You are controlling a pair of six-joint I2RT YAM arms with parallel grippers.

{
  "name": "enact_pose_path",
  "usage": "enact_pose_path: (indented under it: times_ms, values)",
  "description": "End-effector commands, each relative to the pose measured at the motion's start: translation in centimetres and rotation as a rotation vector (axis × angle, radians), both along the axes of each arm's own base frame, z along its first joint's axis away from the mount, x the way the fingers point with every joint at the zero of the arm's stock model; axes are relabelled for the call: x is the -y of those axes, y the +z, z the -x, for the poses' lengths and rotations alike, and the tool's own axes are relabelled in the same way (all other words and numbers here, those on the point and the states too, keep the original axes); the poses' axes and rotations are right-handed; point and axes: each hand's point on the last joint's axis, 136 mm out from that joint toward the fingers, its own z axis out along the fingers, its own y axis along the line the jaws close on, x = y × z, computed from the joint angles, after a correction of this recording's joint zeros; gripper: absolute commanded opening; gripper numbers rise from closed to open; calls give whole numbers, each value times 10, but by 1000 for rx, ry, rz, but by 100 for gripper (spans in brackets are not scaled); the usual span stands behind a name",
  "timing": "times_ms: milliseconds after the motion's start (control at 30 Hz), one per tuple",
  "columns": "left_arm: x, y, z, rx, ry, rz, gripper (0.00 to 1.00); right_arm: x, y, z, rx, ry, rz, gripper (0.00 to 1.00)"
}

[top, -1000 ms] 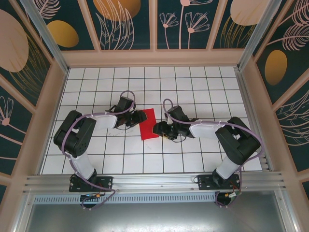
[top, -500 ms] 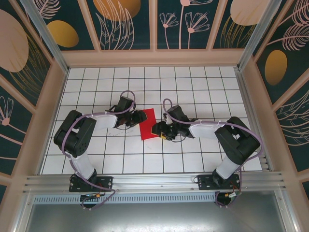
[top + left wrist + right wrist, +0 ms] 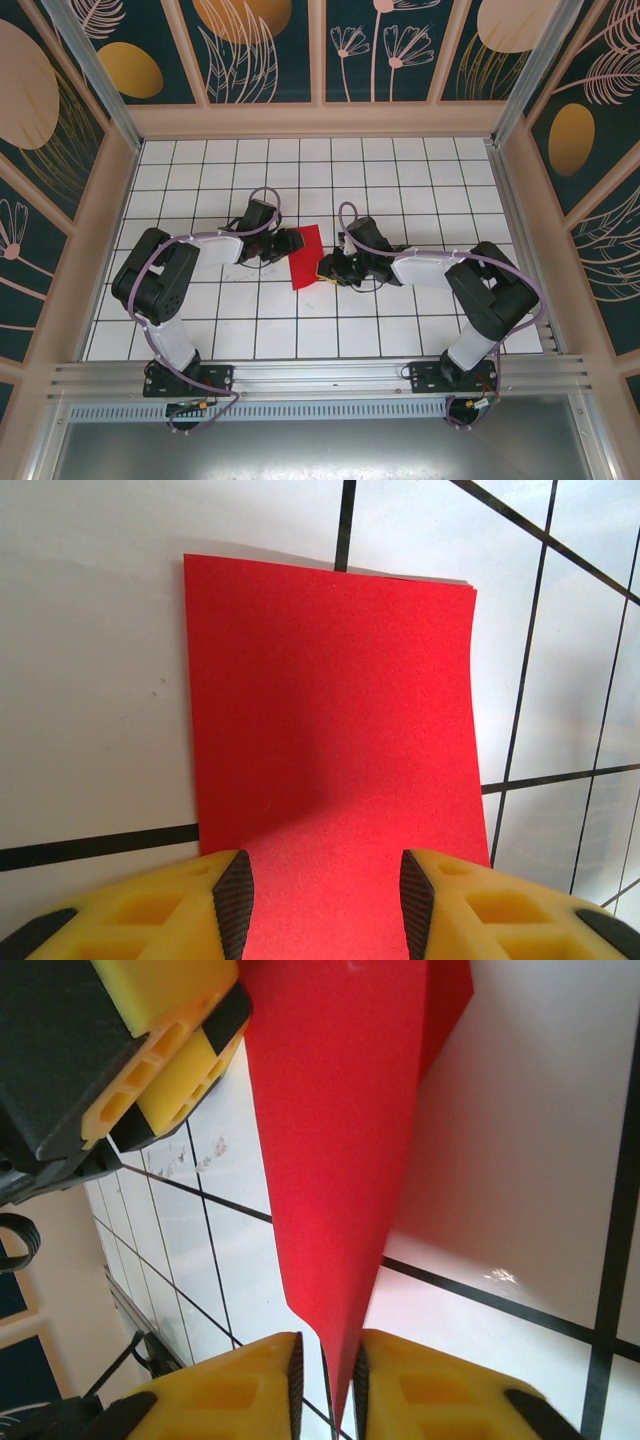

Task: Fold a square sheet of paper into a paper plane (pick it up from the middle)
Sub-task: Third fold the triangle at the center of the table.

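The square sheet of paper is bright red and lies folded into a rectangle on the white tiles between the two arms. In the left wrist view the paper lies flat, and my left gripper is open with its pads astride the sheet's near end. From above, the left gripper sits at the sheet's left edge. My right gripper is at the right edge. Its wrist view shows the right gripper closing on a raised edge of the paper, which runs up and away from the fingers.
The left gripper's yellow and black fingers stand close beside the paper in the right wrist view. The white grid-tiled table is walled by a wooden frame. A metal rail runs along the near edge by the arm bases.
My right gripper has slid a little left onto the paper's right edge and is closing its jaws on it. The left arm and its gripper have not moved.
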Motion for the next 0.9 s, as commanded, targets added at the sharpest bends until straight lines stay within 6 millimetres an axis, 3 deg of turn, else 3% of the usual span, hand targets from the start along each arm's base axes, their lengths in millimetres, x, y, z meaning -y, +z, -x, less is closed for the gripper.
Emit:
enact_pose_path:
  times_ms: [0,133,467,567,667,733,867]
  values:
    - [-9,-27,11,-62,-14,-71,47,-10,14,-1,30,22,-41,13]
    - [-8,-26,11,-59,-21,-70,47,-18,15,-5,36,25,-43,5]
    - [0,-8,2,-13,-43,-40,47,-39,10,-26,51,8,-51,2]
    - [3,11,-5,45,-46,-18,47,-43,7,-31,55,-1,-50,1]
    - [6,47,-14,165,-35,34,47,-44,3,-36,55,-9,-43,1]
    - [3,60,-18,210,-20,27,46,-45,0,-37,56,-12,-47,1]
    - [-1,45,-19,175,-13,-14,45,-49,-2,-39,63,-10,-57,1]
